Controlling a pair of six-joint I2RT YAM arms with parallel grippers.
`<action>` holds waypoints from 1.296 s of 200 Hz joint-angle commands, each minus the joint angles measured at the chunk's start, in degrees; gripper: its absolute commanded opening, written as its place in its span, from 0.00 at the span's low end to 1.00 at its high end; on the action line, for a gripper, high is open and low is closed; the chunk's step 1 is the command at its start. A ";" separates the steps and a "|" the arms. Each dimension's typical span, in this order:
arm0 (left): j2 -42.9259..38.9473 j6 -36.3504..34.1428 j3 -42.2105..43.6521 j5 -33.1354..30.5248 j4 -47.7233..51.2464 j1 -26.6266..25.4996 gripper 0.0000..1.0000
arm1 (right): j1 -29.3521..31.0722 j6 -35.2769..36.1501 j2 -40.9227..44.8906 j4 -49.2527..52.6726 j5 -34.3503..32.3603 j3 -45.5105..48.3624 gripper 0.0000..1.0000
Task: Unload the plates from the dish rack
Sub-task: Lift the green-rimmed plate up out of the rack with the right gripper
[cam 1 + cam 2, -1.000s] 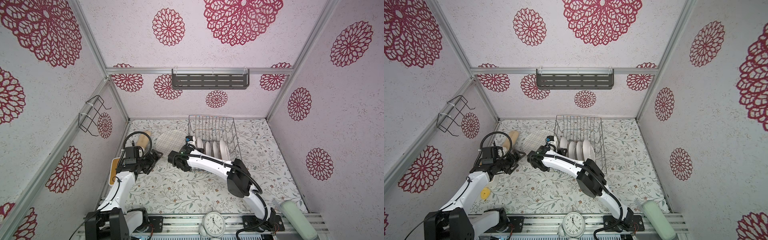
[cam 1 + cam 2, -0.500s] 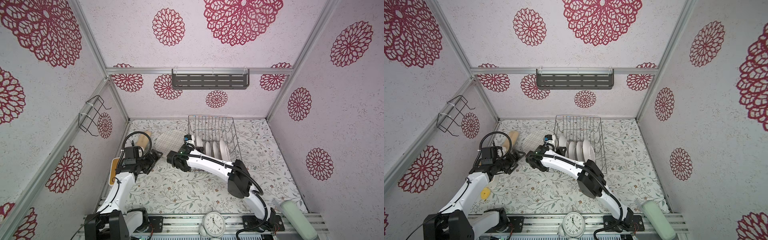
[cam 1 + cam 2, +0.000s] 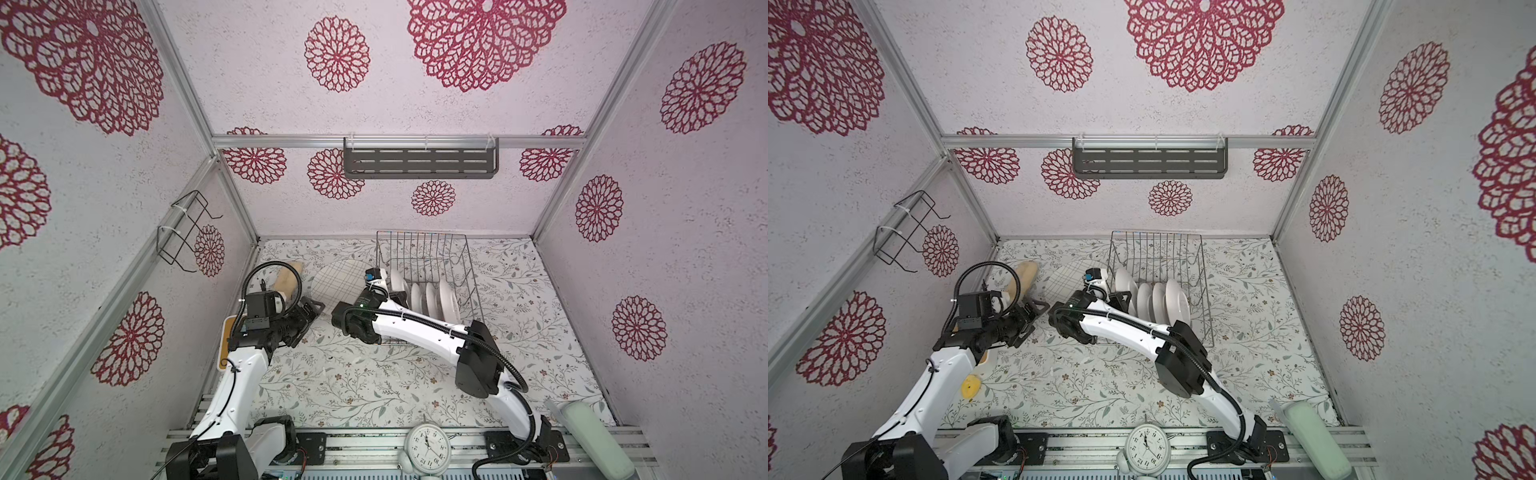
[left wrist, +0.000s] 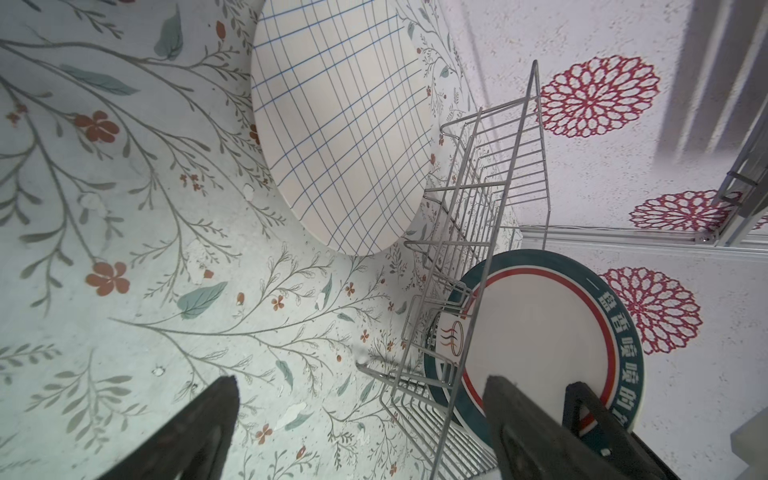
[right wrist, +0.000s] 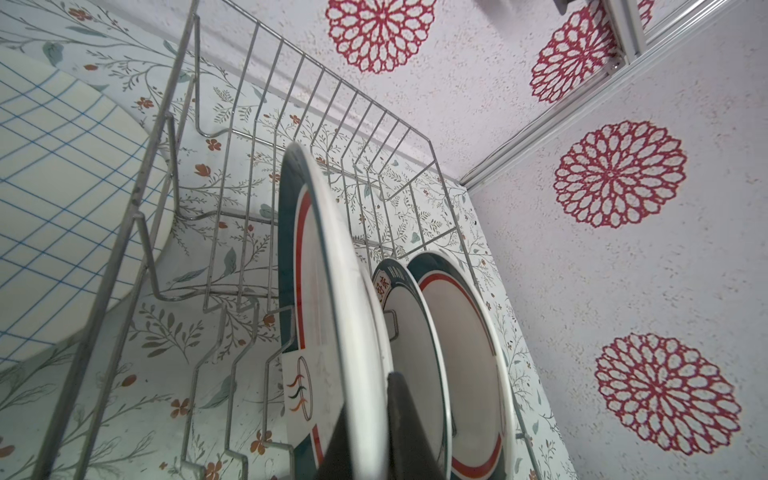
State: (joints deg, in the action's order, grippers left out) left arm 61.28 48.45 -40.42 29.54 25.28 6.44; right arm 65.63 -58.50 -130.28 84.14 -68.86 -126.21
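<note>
The dish rack (image 3: 419, 245) stands toward the back of the floral worktop (image 3: 374, 382), its far wall close to the rear panel and its wire sides flaring outward toward the top. Four teal-rimmed plates (image 3: 444, 295) stand on edge in a row in its near half, their upper rims rising above the rack's top wire. The right pincer (image 5: 370, 399) reaches in over the rack's left wall and is clamped tight on the upper rim of the leftmost plate (image 5: 328, 291), one finger on each face. That plate is upright, with a narrow gap to its neighbour. Whether its lower edge sits between the tines cannot be told. The fifth plate, the cream grid plate (image 3: 338, 282), lies flat on the worktop just beside the rack's left wall. The right wrist hides the edge nearest the rack in both top views, so contact there cannot be judged. The left pincer (image 4: 361, 395) hangs spread wide and grips nothing, above bare worktop near the grid plate's front edge and just left of the rack's near-left corner. The two pincers are close to each other there, with little room between them. A broad open stretch of worktop runs from the rack's front edge to the arm bases, and another lies to the right of the rack.
</note>
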 commanded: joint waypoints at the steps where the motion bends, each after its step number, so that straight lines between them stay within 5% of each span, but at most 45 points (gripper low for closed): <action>1: -1.39 -0.46 -2.06 0.08 1.26 0.58 0.96 | 2.16 -4.87 4.85 2.28 -7.84 -4.05 0.00; 175: -6.03 0.80 -5.19 1.15 2.37 0.59 0.96 | 8.30 5.24 17.85 -8.11 -10.84 -4.26 0.00; 193: -6.22 1.43 -5.10 2.87 1.28 0.53 0.95 | 8.29 16.32 24.71 -23.10 -6.05 6.42 0.00; 214: -6.39 1.99 -5.01 4.38 0.05 0.46 0.93 | 7.80 31.63 38.47 -56.50 7.91 29.37 0.00; 232: -6.95 2.18 -5.27 4.64 0.03 0.39 0.93 | 5.10 30.98 48.04 -72.60 19.91 43.29 0.00; 259: -8.07 2.60 -5.80 5.16 0.17 0.22 0.91 | -2.35 22.66 57.76 -81.62 34.54 55.29 0.00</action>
State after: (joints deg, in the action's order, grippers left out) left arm 54.87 50.81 -44.12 33.12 26.89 6.52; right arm 68.99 -33.06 -80.07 24.21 -49.17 -76.79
